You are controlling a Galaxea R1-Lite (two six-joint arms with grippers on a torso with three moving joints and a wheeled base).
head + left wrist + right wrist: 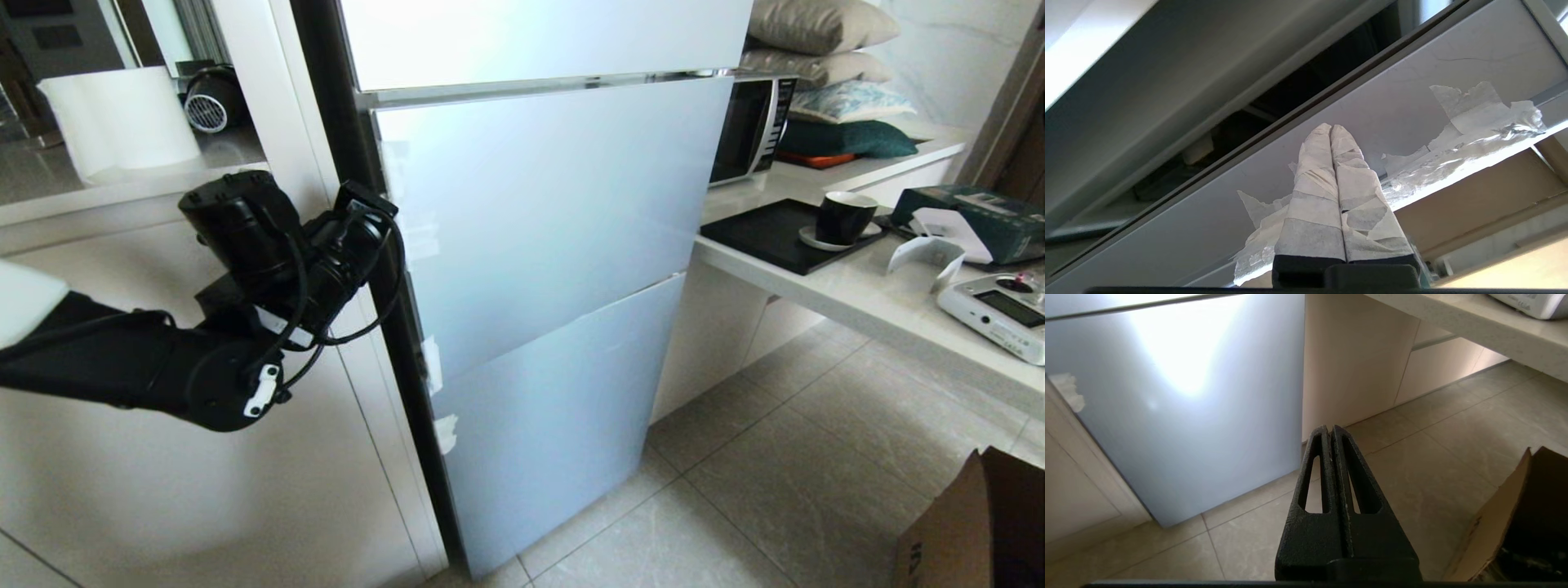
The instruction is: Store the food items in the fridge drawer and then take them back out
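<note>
The fridge stands with its doors closed: a pale grey middle door (555, 204) and a lower door (563, 408). The fridge drawer and the food items are hidden or out of view. My left arm (269, 269) reaches to the left side edge of the middle door. In the left wrist view my left gripper (1331, 127) is shut, its tape-wrapped fingers (1314, 188) pressed together with nothing between them, tips against the door's side edge (1412, 102) beside torn tape (1478, 118) and a dark gap (1290, 94). My right gripper (1329, 428) is shut and empty, hanging over the floor before the lower door (1188, 416).
White cabinets (204, 490) flank the fridge on the left. At the right a counter (857, 294) carries a black tray (775, 237), a dark cup (845, 216), a microwave (751, 126) and pillows. A cardboard box (980, 523) stands on the tiled floor at the lower right.
</note>
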